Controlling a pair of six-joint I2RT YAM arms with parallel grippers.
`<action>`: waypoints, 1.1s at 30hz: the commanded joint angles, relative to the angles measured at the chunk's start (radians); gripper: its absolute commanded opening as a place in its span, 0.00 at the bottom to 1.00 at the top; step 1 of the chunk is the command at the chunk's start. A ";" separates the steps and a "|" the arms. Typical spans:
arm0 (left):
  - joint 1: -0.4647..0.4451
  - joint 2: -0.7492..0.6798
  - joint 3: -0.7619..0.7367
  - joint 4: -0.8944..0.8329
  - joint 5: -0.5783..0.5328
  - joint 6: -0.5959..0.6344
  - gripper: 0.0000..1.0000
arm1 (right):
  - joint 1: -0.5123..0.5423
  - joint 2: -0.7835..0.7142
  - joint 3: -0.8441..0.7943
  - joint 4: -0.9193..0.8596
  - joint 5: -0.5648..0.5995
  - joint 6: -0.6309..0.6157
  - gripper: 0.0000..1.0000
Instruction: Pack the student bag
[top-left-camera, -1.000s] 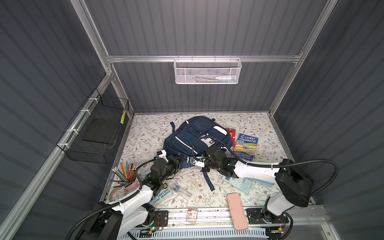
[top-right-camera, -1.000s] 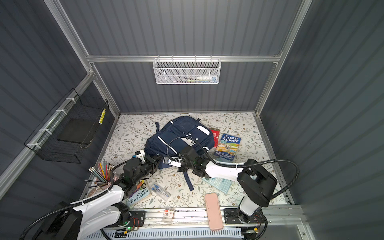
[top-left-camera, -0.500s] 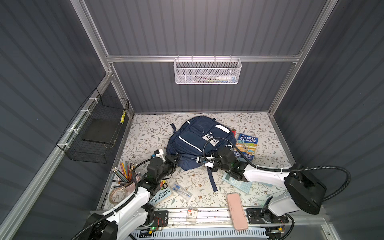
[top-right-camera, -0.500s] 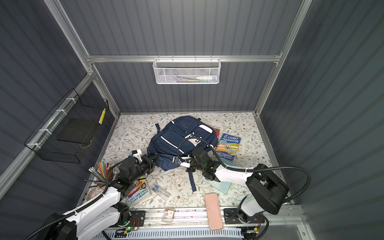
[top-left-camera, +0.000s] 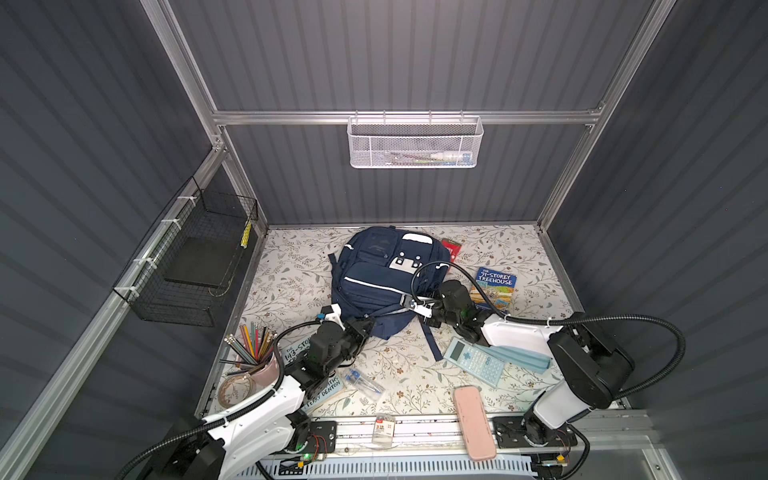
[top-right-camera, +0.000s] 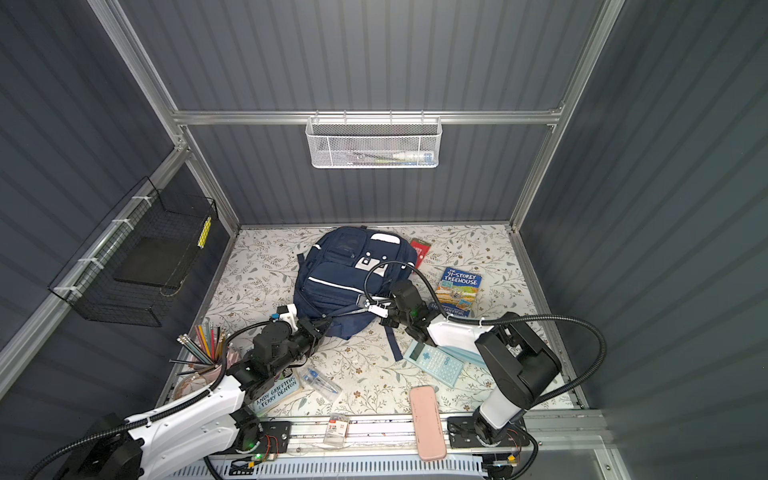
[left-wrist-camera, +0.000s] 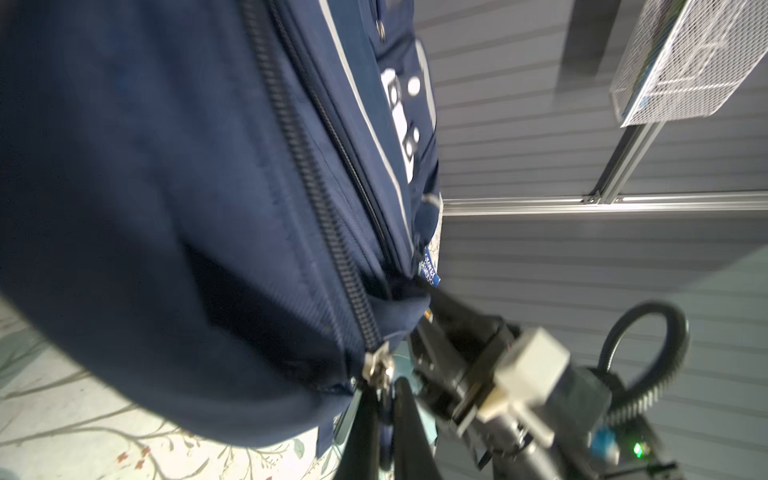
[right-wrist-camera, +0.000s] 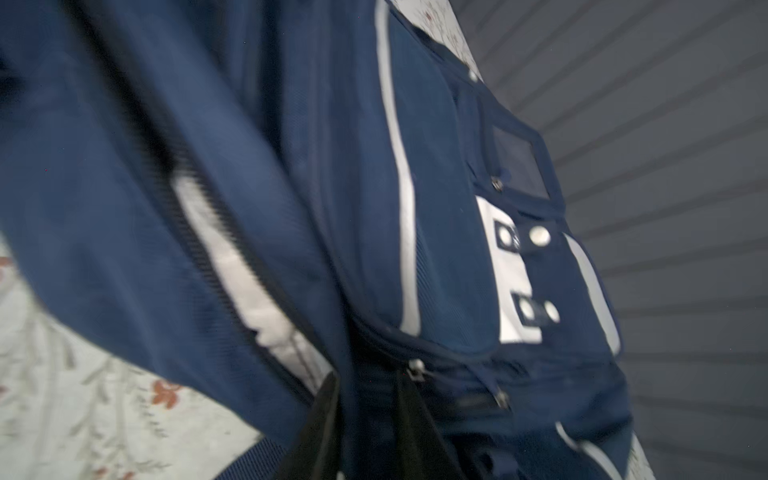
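Right wrist view alone: open zip gap in student bag (right-wrist-camera: 374, 208), pale lining (right-wrist-camera: 241, 270) showing inside. Left wrist view alone: silver zip pull (left-wrist-camera: 377, 371) at left gripper (left-wrist-camera: 385, 395). In both top views bag lies on floral table (top-left-camera: 291, 266), mid-back, both grippers at near edge.
White mesh basket (top-left-camera: 413, 143) on back wall: pens lying inside. Black wire basket (top-left-camera: 187, 266) on side wall: dark flat slab. Pink cup (top-left-camera: 268, 369): coloured pencils (top-left-camera: 251, 338).
Left fingers (left-wrist-camera: 409, 436) pressed together, pinching zip pull. On right gripper (right-wrist-camera: 365, 384), fingers (right-wrist-camera: 316, 428) apart, navy fabric between; pinched or loose, cannot tell.
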 joint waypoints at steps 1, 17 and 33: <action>-0.020 0.039 0.041 0.173 -0.040 0.007 0.00 | -0.007 -0.037 0.010 -0.013 -0.001 0.040 0.35; -0.020 0.087 0.067 0.211 -0.007 0.027 0.00 | 0.160 -0.044 0.181 -0.299 -0.153 -0.015 0.56; 0.088 -0.070 0.034 0.049 -0.022 0.051 0.00 | 0.185 -0.113 0.057 -0.275 -0.111 0.006 0.00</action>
